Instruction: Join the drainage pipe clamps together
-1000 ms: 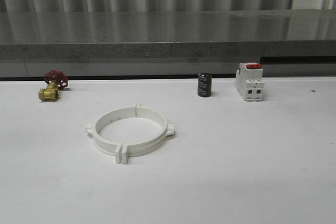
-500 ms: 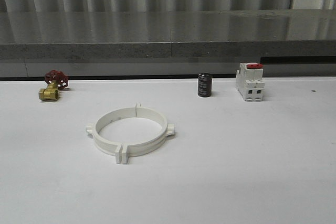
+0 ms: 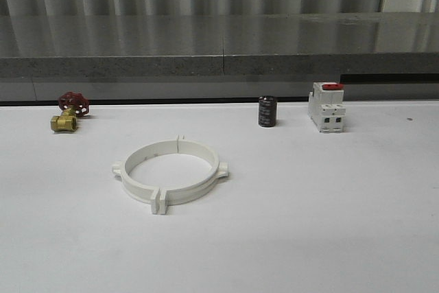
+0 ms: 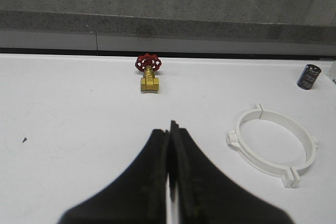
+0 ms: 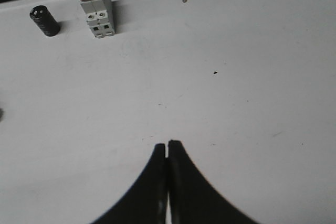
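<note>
- The drainage pipe clamps (image 3: 169,171) are sitting on the white table (image 3: 329,197), left of centre and toward the middle from front to back. The two white half-rings are butted end to end so they read as one wide ring lying flat.
- You can see the paired tabs meeting at the near seam and again at the far seam, plus a small lug sticking out on each side. Can't tell from here whether the tabs are actually locked or just touching.
- From the left wrist view, the ring (image 4: 274,144) lies well apart from the left gripper (image 4: 169,153), off to one side of it.
- That left gripper has its black fingers pressed together with nothing between them, hanging over bare table.
- The right gripper (image 5: 167,153) is the same deal: fingers closed against each other, nothing held, over a bare patch of table with a few tiny specks.
- Along the far edge of the table: a brass valve with a red handwheel (image 3: 69,111) on the left, behind the ring.
- A small black cylinder (image 3: 267,111) stands upright right of centre.
- Just right of that stands a white breaker with a red switch (image 3: 326,106), near the cylinder but not touching.
- Behind the table there's a grey stone-look ledge (image 3: 219,42).
</note>
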